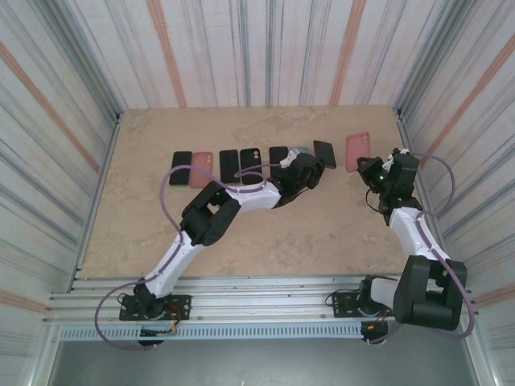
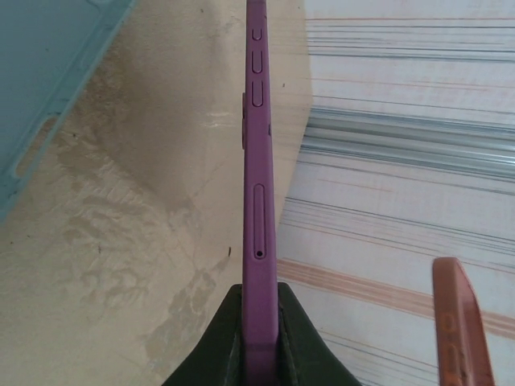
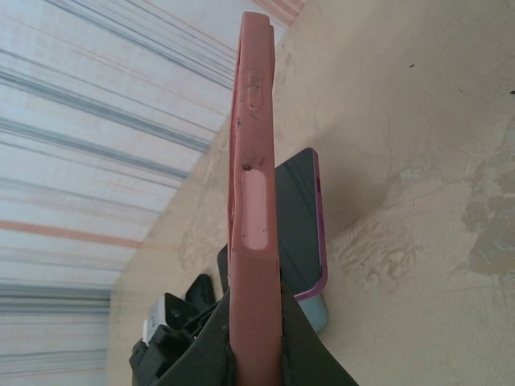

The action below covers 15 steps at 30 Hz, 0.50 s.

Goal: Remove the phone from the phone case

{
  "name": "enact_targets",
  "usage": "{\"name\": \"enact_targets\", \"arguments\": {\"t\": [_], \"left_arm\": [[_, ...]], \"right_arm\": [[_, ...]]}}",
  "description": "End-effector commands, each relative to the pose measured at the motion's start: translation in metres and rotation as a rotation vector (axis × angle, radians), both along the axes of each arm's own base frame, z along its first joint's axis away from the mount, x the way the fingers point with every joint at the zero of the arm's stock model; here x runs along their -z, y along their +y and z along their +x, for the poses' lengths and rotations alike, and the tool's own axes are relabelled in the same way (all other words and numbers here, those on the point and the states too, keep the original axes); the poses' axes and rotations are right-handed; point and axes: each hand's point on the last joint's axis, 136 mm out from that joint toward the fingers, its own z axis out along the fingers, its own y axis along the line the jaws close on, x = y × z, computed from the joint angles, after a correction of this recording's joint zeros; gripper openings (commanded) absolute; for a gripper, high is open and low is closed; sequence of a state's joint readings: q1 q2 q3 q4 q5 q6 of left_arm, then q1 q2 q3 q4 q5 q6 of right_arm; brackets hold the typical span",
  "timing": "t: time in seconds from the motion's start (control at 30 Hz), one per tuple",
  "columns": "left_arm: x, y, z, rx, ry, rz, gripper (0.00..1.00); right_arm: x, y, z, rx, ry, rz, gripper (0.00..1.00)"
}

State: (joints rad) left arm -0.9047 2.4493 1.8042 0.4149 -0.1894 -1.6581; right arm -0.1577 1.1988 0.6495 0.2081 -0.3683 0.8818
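**Phone and case held apart, one in each gripper**

The left gripper [image 2: 261, 326] is clamped on the lower end of a slim, purple-framed phone with a dark screen [image 2: 259, 201]. Its wrist camera sees the phone edge-on, with the side buttons and a small tray slot showing.

The right gripper [image 3: 256, 326] is pressed together on a salmon-pink soft phone case [image 3: 256, 185], which also stands on its edge between the fingers. The phone and the case do not touch.

From above, the phone is at about 2 o'clock from the middle of the beige stone-patterned table [image 1: 322, 233]. The case is near it, on its 3 o'clock side.

A row of flat black handsets [image 1: 229, 165] lies on the table from about 10 o'clock to 1 o'clock. A teal case [image 2: 48, 96] ends the row, just at 9 o'clock of the held phone.
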Motion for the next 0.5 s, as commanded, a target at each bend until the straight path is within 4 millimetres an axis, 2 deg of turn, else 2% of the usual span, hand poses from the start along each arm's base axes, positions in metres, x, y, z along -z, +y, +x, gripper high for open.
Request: {"name": "enact_targets", "arguments": {"t": [0.0, 0.2, 0.47], "left_arm": [[-0.024, -0.009, 0.011, -0.039, -0.051, -0.065, 0.00], [-0.012, -0.017, 0.019, -0.040, -0.040, -0.075, 0.00], [0.012, -0.025, 0.018, -0.027, 0.020, -0.071, 0.03]], "right_arm": [[0.002, -0.001, 0.002, 0.001, -0.006, 0.017, 0.02], [0.008, -0.004, 0.002, 0.006, 0.007, 0.023, 0.02], [0.010, -0.005, 0.007, 0.003, 0.016, 0.027, 0.02]]}}
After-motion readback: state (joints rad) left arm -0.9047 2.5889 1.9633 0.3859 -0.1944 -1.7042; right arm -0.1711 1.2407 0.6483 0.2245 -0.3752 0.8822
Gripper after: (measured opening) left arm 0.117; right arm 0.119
